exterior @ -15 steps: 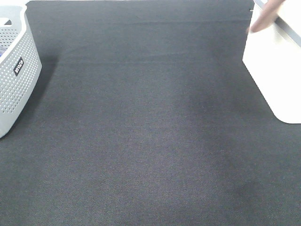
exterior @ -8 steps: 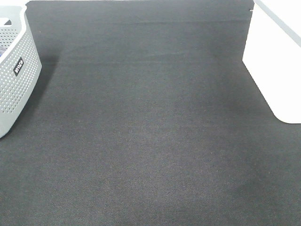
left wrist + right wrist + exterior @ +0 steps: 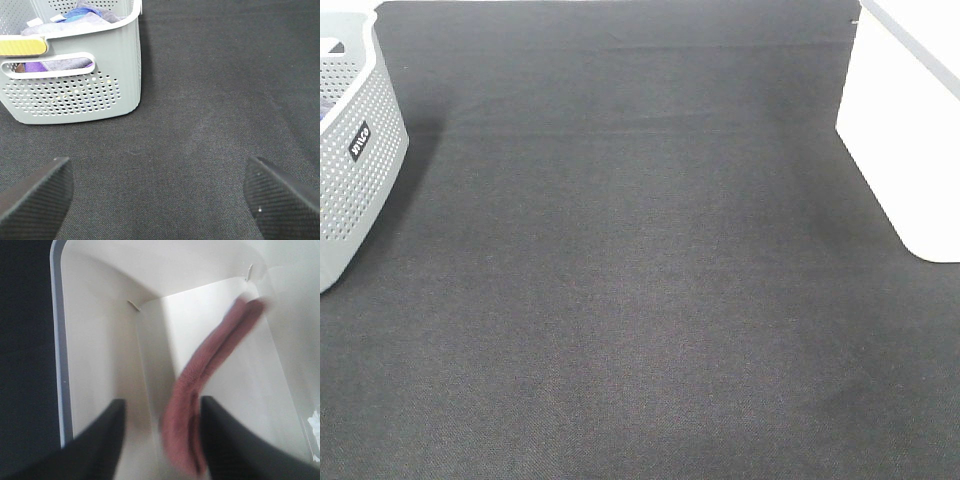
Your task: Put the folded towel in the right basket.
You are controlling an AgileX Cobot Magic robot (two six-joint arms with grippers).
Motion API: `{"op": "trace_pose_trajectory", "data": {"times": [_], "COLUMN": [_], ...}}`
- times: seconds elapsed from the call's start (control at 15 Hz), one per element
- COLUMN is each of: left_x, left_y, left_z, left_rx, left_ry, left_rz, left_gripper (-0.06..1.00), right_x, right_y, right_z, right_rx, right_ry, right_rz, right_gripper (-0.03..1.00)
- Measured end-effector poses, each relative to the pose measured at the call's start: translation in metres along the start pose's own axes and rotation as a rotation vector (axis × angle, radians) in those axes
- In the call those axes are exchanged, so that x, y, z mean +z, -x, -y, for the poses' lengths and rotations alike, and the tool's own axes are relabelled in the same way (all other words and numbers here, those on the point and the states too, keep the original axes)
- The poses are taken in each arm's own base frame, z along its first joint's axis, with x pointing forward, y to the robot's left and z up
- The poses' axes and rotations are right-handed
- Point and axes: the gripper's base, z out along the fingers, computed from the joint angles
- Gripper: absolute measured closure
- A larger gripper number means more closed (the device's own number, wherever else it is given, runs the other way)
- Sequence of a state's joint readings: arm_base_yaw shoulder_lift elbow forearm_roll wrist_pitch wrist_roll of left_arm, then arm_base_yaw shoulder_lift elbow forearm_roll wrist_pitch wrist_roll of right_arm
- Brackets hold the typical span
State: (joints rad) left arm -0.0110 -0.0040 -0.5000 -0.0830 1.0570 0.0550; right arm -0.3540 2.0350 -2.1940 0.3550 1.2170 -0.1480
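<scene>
The folded pink towel point(image 3: 210, 355) shows only in the right wrist view, blurred and hanging down inside the white right basket point(image 3: 100, 340). My right gripper point(image 3: 162, 410) is above the basket. Its fingers stand apart with the towel's near end between them; there is a gap on one side and the towel lies against the other finger. In the exterior high view the white basket point(image 3: 900, 150) stands at the right edge, and neither gripper nor the towel shows there. My left gripper point(image 3: 157, 170) is open and empty above the mat.
A grey perforated basket point(image 3: 350, 190) stands at the left edge, holding coloured clothes in the left wrist view point(image 3: 75, 95). A black mat point(image 3: 640, 280) covers the table between the two baskets.
One second ago a pink towel end showed above the white basket at the exterior view's top right. It left that view half a second ago and stays out.
</scene>
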Motion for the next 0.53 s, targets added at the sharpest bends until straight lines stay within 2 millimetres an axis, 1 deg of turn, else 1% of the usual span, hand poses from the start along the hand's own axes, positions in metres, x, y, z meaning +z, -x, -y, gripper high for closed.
{"op": "trace_pose_trajectory", "data": {"times": [0.13, 0.2, 0.27, 0.33, 0.53], "left_x": [0.000, 0.000, 0.000, 0.000, 0.000], "left_y": [0.000, 0.000, 0.000, 0.000, 0.000], "left_z": [0.000, 0.000, 0.000, 0.000, 0.000], "left_rx": [0.000, 0.000, 0.000, 0.000, 0.000], "left_ry": [0.000, 0.000, 0.000, 0.000, 0.000], "left_rz": [0.000, 0.000, 0.000, 0.000, 0.000], "left_gripper": [0.07, 0.07, 0.07, 0.07, 0.07], "right_x": [0.000, -0.002, -0.005, -0.011, -0.021], "right_y": [0.000, 0.000, 0.001, 0.001, -0.004], "right_z": [-0.001, -0.005, -0.013, -0.026, -0.080], "right_rx": [0.024, 0.022, 0.008, -0.016, -0.125], "right_ry": [0.007, 0.014, 0.023, 0.037, 0.087], "right_rz": [0.002, 0.006, 0.012, 0.022, 0.032], "right_gripper": [0.29, 0.25, 0.24, 0.24, 0.23]}}
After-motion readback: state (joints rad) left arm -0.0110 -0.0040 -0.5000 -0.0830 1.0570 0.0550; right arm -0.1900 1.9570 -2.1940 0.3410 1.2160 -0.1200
